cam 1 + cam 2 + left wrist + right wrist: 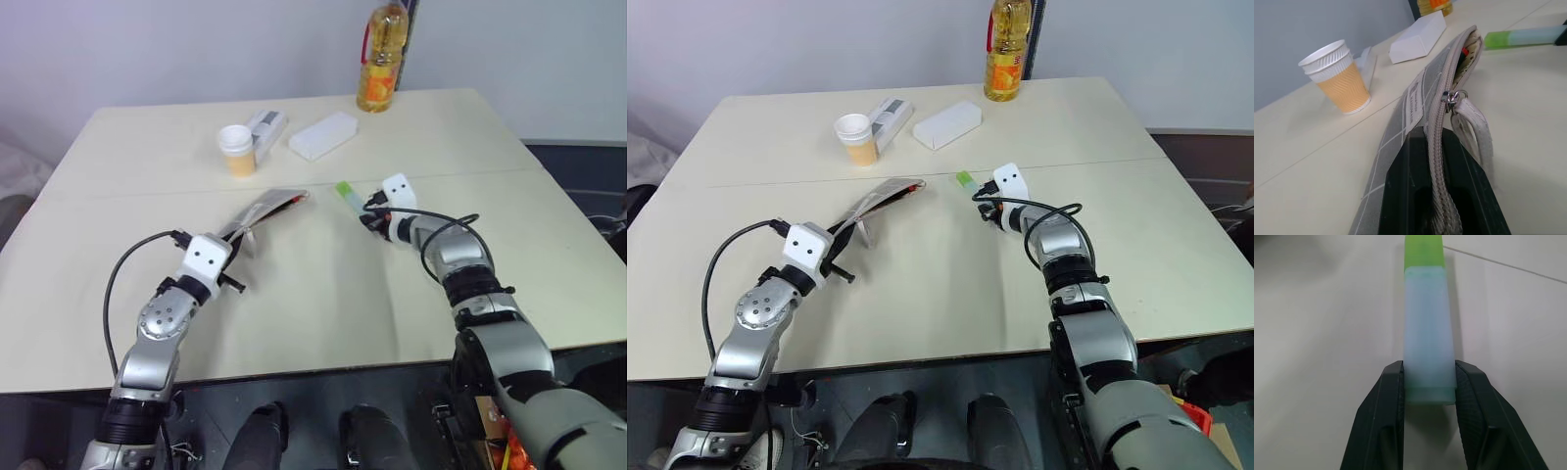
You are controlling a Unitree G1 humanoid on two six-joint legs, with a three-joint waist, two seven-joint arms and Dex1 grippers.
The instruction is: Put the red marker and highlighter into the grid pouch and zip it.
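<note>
1. We see the right end effector with its two black fingers pressed against both sides of the highlighter, grasping its pale end; the green cap points away from the wrist.
2. The highlighter lies low over the pale surface, just right of the grid pouch.
3. The left end effector is clenched on the near end of the grid pouch, holding it on edge with the zipper uppermost.
4. The zipper is open at the far end, and a bit of red, which we take for the red marker, shows inside the mouth.
5. The zipper pull with its cord loop sits partway along.
6. Farther back stand a paper cup, a white box and a bottle of yellow liquid.
</note>
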